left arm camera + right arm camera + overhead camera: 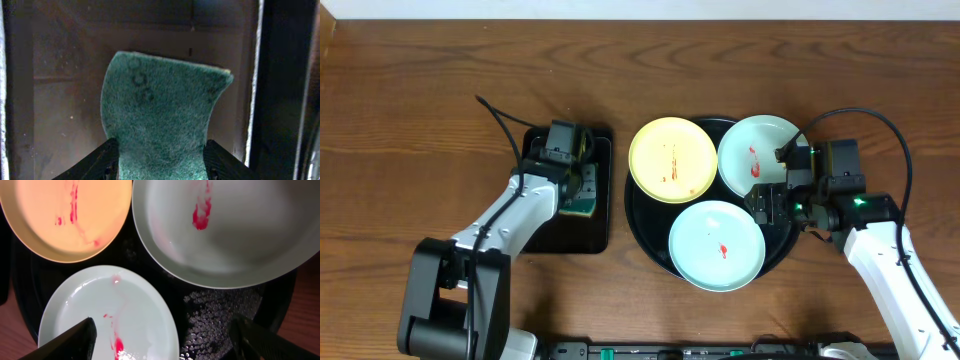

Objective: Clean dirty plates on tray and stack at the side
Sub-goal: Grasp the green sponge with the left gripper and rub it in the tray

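Plates (717,245), 3 smooth round ones, are sitting on the glossy black round tray (638,215) at right: 1 yellow, 2 mint, each showing red smears. The right gripper (167,340) is hovering over them, fingers spread wide. The left wrist view is showing 1 fuzzy green sponge (160,100) bowing in the left gripper (160,150), fingers pinching its sides, over the small rectangular tray (588,235).

Below my right gripper (165,342) I count one yellow plate (672,160) and two mint-blue plates (760,155) (717,245), three in all, on one round black tray (648,228). At my left gripper (160,160): one green sponge (160,115), one rectangular tray (555,238).
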Controlling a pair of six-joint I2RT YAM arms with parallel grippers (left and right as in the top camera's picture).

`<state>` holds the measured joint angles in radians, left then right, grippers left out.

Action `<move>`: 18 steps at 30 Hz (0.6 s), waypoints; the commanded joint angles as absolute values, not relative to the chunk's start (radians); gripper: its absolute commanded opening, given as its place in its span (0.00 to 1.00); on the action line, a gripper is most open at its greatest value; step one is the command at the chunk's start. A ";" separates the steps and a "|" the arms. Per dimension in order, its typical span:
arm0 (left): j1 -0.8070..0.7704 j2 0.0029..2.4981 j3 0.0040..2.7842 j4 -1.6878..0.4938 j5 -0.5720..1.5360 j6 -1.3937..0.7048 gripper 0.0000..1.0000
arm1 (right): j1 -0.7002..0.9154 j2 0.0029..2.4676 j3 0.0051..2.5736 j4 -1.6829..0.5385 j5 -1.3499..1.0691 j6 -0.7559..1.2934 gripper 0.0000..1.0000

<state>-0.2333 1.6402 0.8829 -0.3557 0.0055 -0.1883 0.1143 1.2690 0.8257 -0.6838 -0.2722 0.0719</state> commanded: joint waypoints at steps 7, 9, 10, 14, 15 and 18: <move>-0.237 1.647 0.818 -0.311 0.015 -0.206 0.53 | 0.121 1.272 0.843 -0.682 -0.266 0.082 0.83; -0.237 1.647 0.817 -0.305 0.015 -0.206 0.50 | 0.121 1.272 0.843 -0.682 -0.266 0.082 0.82; -0.237 1.647 0.817 -0.304 0.015 -0.206 0.49 | 0.121 1.272 0.843 -0.682 -0.266 0.082 0.82; -0.237 1.647 0.817 -0.305 0.015 -0.206 0.46 | 0.121 1.272 0.843 -0.684 -0.266 0.083 0.82; -0.237 1.647 0.817 -0.304 0.015 -0.209 0.44 | 0.121 1.272 0.843 -0.685 -0.266 0.083 0.81; -0.237 1.647 0.812 -0.304 0.015 -0.223 0.40 | 0.121 1.272 0.843 -0.684 -0.266 0.093 0.81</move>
<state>-0.2329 1.6402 0.8413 -0.3012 0.0086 -0.2138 0.1143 1.2690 0.8257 -0.6838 -0.2722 0.0731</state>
